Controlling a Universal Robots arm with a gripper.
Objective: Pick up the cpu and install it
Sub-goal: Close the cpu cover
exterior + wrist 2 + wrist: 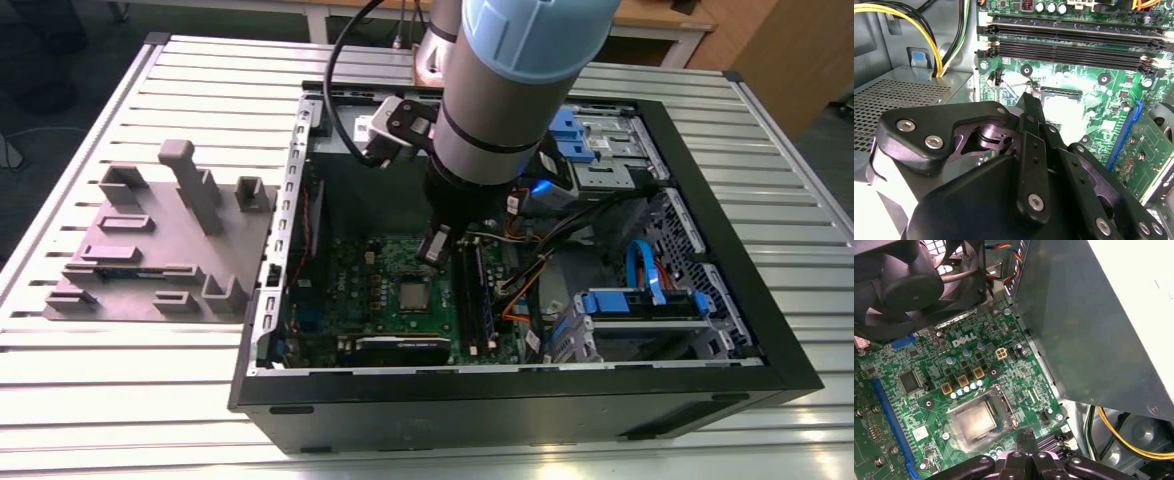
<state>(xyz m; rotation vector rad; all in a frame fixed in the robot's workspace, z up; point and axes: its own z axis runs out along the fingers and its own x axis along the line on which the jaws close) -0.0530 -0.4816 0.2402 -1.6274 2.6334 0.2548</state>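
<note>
Gripper (1026,437) fingers pressed together, holding nothing, poised just beside cpu (975,421) seated in green board's socket; best kept square overhead.

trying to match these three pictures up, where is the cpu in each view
Exterior view: the cpu sits in the socket on the green motherboard, below the arm's hand.
First wrist view: the cpu lies in its metal socket frame, just beyond the hand.
Second wrist view: the cpu is the pale square past the hand.
Shared landmark: the green motherboard.
</note>
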